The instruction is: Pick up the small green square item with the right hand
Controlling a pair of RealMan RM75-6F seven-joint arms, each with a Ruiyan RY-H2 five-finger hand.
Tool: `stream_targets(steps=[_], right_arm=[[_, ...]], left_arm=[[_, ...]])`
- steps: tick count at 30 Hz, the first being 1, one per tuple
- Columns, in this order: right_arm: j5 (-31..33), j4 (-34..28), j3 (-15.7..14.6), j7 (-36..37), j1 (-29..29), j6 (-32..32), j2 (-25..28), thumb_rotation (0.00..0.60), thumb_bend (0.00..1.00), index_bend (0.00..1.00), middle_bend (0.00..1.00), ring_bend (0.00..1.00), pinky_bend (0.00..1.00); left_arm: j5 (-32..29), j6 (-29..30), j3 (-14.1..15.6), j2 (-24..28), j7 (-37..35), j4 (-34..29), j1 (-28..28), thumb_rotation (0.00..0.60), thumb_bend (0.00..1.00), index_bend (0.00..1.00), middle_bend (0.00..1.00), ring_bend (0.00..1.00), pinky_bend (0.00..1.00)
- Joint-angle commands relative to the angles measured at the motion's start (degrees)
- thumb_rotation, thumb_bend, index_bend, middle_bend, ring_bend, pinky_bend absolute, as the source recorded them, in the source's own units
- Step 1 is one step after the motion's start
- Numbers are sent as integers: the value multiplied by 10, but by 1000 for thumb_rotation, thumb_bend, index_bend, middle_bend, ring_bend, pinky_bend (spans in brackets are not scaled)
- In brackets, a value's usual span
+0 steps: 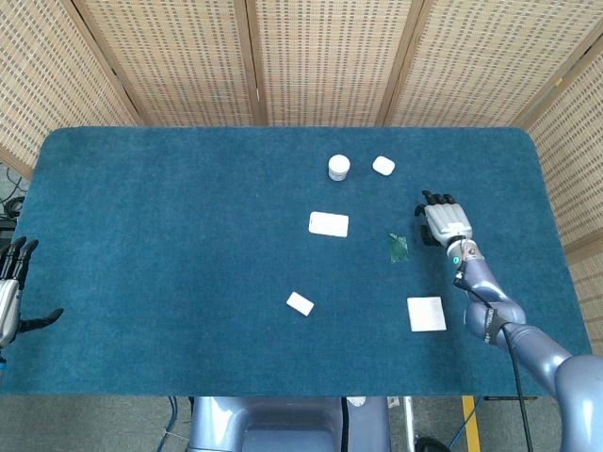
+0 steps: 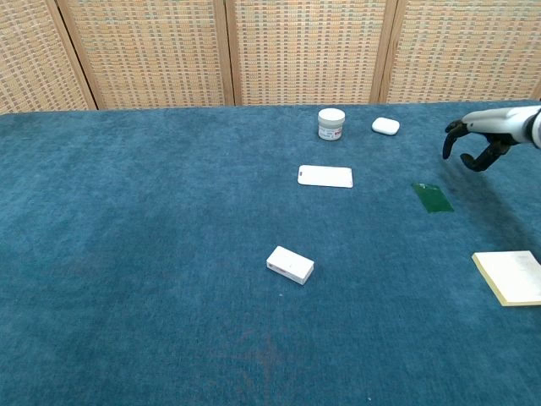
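The small green square item (image 1: 398, 248) lies flat on the blue table cloth, right of centre; the chest view shows the same green item (image 2: 433, 197). My right hand (image 1: 445, 220) hovers just right of it and a little farther back, fingers apart and curved, holding nothing; the chest view shows this right hand (image 2: 478, 139) above the cloth, clear of the item. My left hand (image 1: 13, 292) hangs off the table's left edge, fingers spread and empty.
A white jar (image 1: 339, 168) and a small white case (image 1: 383, 166) stand at the back. A white flat card (image 1: 328, 224) lies left of the green item, a small white box (image 1: 300, 303) nearer the front, and a pale yellow pad (image 1: 426, 314) at the front right.
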Motion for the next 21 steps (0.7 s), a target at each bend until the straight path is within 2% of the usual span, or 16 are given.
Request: stream_targets(steps=[1,6,13,21], right_arm=[[-13,13,-11,4,6,-5,-12,600,735,296,0,0,0],[-24,15,-15,17,10,-7,-21,600,751,311,0,0,0],[-50,-14,-23,35,8,9,-13,600,755,311,0,0,0],[-48,2,-31,36,11,1,-19,600,775,331,0,0,0]], left_arm=[[-7,-5,-2,-2,5,1,-3,600,0,0,0,0,0],[-12,-6,-2,-3,11,1,-5,600,0,0,0,0,0],[-12,-4,0,-3,12,-1,-5,600,0,0,0,0,0],[-8,1,3,-1,11,-3,-4,600,0,0,0,0,0]])
